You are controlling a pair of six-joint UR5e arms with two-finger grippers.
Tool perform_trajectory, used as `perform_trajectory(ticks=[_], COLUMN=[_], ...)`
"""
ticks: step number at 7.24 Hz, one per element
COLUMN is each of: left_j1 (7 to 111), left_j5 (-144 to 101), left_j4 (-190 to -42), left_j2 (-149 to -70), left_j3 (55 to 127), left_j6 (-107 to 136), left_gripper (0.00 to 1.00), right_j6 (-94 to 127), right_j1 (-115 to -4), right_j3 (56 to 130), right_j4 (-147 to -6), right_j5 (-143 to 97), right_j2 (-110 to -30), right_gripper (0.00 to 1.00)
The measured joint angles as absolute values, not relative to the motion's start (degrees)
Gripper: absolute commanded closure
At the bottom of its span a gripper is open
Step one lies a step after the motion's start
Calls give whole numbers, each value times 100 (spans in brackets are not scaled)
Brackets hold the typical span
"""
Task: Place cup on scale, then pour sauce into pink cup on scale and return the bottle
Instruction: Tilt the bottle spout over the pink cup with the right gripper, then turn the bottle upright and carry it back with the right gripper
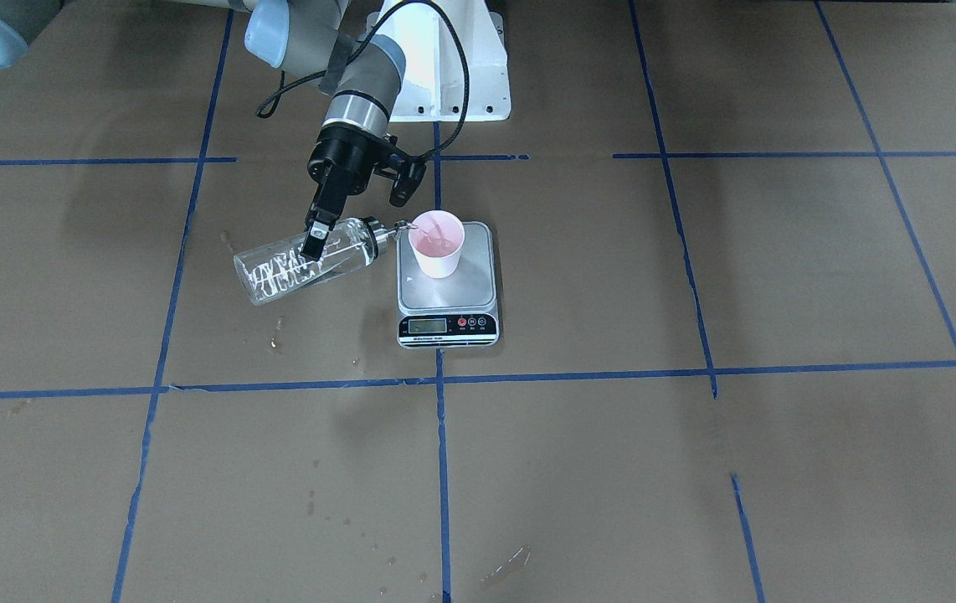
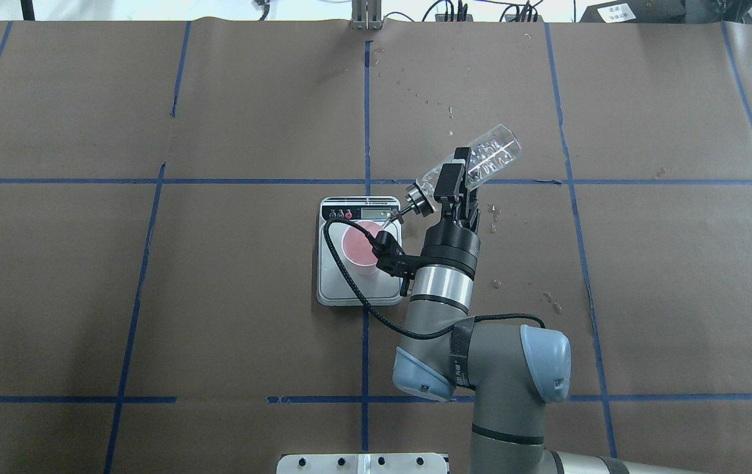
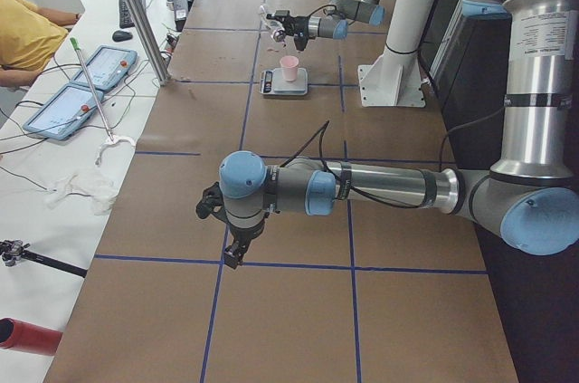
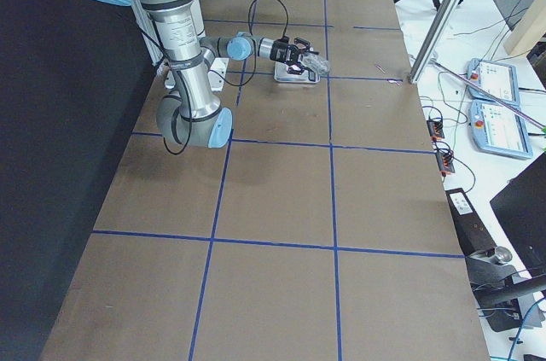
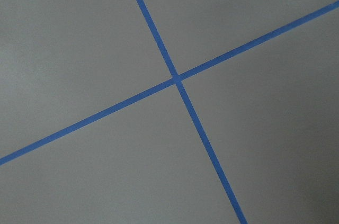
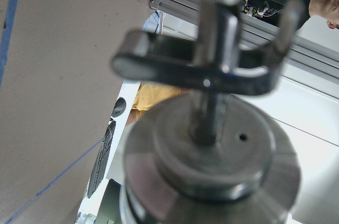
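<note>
Right gripper [image 2: 456, 174] clamped on tilted bottle [image 2: 494, 151], metal spout at rim of cup [image 2: 361, 245] (pink inside). Cup stands upright on scale [image 2: 382, 293], bottle right of it. Left gripper [image 3: 231, 252] well apart, far left; open or closed, can't tell.

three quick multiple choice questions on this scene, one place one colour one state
1. Where is the cup? A. on the scale B. on the table beside it C. in a gripper
2. What colour are the tape lines? A. red B. blue C. yellow
3. How is the bottle? A. upright on the table B. lying on the table C. tilted in the right gripper
Answers: 1 A, it stands on the steel platform. 2 B, every line shows blue. 3 C, it leans mouth-first toward the cup, held in the air.
</note>
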State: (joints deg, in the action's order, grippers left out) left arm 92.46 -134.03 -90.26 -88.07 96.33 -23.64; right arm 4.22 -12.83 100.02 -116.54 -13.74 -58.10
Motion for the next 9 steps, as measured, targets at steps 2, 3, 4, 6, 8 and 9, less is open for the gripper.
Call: perform_trajectory(ticks=[2, 3, 4, 6, 8, 9], left_j1=[9246, 9246, 9246, 9246, 9246, 9246], left_j5=[-13403, -13403, -13403, -13403, -13403, -13403], left_j4=[-9026, -9026, -9026, -9026, -9026, -9026], left_j2=[-8807, -8807, -8807, -8807, -8807, -8807], left_j3=[9633, 9633, 9633, 9633, 9633, 9633], left_j6=[-2364, -2364, -2364, -2364, -2364, -2364], left_gripper=[0, 0, 0, 0, 0, 0], right_j6=[422, 422, 459, 989, 1607, 1921], right_j1=[-1283, -1283, -1283, -1285, -1279, -1280], right_j3=[10002, 10002, 10013, 10046, 10043, 10046], right_j4=[-11654, -11654, -11637, -11233, -10220, -9632], right_j5=[-1372, -1371, -1377, -1476, -1963, -2298], right_j2=[-5810, -5808, -5791, -5779, -5826, -5875], right_gripper=[100, 100, 100, 100, 100, 100])
